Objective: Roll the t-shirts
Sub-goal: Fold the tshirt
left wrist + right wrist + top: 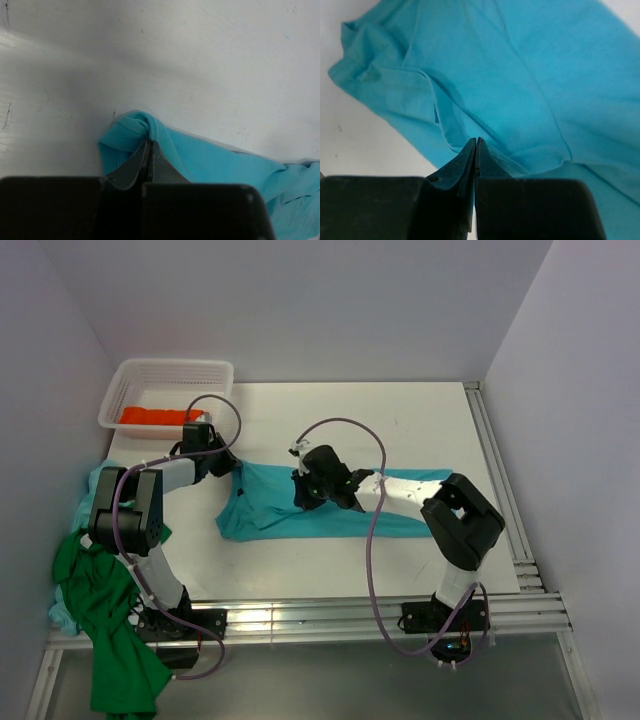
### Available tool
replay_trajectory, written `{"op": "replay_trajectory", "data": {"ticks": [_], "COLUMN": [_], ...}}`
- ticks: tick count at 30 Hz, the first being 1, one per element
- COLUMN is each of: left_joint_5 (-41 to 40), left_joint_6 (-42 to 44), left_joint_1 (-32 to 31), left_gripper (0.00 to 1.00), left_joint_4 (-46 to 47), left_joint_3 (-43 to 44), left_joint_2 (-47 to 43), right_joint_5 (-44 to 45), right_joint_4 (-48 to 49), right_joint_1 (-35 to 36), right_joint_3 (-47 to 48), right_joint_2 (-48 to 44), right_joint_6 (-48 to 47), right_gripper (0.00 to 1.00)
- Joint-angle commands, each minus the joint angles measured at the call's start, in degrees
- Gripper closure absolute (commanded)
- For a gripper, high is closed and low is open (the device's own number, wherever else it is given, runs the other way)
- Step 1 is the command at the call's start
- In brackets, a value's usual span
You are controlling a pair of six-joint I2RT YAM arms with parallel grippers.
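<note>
L tool [149, 144] pinches a corner of the turquoise t-shirt [290, 522] on table [420, 420], R tool [477, 142] clenched above its middle.

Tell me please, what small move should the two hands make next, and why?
Probably lift slightly and carry the pinched edge toward the near side, starting the roll: the left hand is shut on the far left corner of the turquoise t-shirt and the right hand is shut above its middle.
</note>
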Motion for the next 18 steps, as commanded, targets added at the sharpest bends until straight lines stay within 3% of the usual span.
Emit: {"op": "replay_trajectory", "data": {"ticks": [1,8,9,10,11,18], "left_joint_5": [-0.2,0.0,0.1,0.4,0.4,-0.5], "left_joint_6": [0.8,1.1,1.1,1.2,1.5,2.1], "left_joint_1": [0.1,0.1,0.1,0.1,0.1,0.1], "left_gripper": [1.0,1.0,1.0,1.0,1.0,1.0], "left_joint_4": [-0.2,-0.3,-0.3,-0.2,-0.4,-1.0], "left_joint_3": [1.7,1.7,1.7,1.8,1.9,1.7], "left_joint_2": [-1.2,-1.4,-1.3,-1.2,-1.1,-1.8], "right_joint_5": [-2.6,-2.0,-1.3,-0.6,-0.6,-2.1], "right_joint_4": [3.3,4.0,4.0,3.9,3.9,4.3], "right_joint_1": [0.2,0.3,0.3,0.3,0.3,0.3], "right_joint_3": [-3.5,-9.5,-10.1,-10.3,-10.5,-7.0], "right_joint_2": [-3.2,-7.5,-7.8,-8.1,-8.4,-8.8], "right_joint_6": [-1.4,-0.4,-0.3,-0.2,-0.2,0.1], "right_gripper": [0.98,0.89,0.84,0.69,0.64,0.62]}}
